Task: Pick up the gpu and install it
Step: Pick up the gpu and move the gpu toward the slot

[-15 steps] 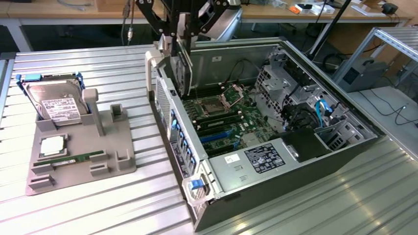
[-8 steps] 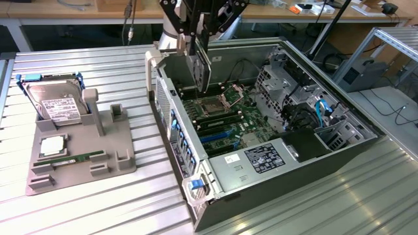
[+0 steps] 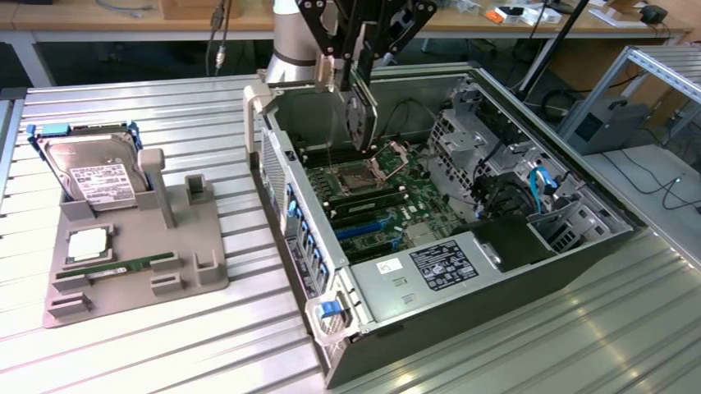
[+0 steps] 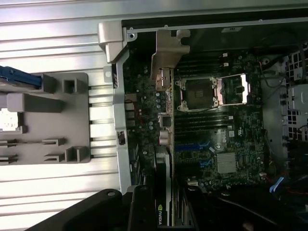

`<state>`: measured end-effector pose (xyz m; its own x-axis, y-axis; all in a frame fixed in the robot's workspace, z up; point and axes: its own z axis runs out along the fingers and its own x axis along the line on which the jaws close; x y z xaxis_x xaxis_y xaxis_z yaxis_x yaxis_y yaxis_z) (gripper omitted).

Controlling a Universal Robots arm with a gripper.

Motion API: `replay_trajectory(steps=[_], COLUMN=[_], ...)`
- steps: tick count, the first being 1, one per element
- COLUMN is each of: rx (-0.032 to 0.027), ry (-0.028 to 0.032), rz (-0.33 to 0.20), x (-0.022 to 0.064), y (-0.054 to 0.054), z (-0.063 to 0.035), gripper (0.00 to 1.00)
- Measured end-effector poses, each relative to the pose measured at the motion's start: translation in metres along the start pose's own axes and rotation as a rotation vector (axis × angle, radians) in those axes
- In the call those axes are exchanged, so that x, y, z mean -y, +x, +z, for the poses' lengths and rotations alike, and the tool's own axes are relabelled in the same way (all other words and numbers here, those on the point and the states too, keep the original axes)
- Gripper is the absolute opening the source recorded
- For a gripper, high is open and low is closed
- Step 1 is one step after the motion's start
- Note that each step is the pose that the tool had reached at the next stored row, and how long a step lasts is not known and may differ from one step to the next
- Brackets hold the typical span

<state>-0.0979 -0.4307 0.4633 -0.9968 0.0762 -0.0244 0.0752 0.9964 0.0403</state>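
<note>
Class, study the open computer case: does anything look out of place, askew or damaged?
No damage shows. One oddity: the processor socket on the motherboard sits uncovered, its metal lid flipped open. The gpu hangs edge-down over the case, held in the gripper.

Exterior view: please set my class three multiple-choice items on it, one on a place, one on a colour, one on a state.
1. Where is the gpu? A on the table; B above the open computer case; C in a drawer.
2. The hard drive has a label that is: A white; B red; C green.
3. The gripper is: A open, empty; B resting on the table; C shut on the gpu.
Key: B, it hangs over the motherboard; A, white label on silver drive; C, it clamps the card's top.
</note>
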Motion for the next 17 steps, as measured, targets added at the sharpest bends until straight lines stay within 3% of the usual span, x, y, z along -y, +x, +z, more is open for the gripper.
replay_trajectory(steps=[4, 7, 12, 17], rx=[-0.0001, -0.0002, -0.0002, -0.0004], ry=[0.0001, 0.0000, -0.0001, 0.0000], rz=[0.000, 0.000, 0.000, 0.000], x=[-0.0008, -0.0019, -0.0022, -0.0034], y=[-0.011, -0.026, -0.029, -0.045], z=[0.0005, 0.0011, 0.0013, 0.0020], gripper=[0.27, 0.27, 0.27, 0.27])
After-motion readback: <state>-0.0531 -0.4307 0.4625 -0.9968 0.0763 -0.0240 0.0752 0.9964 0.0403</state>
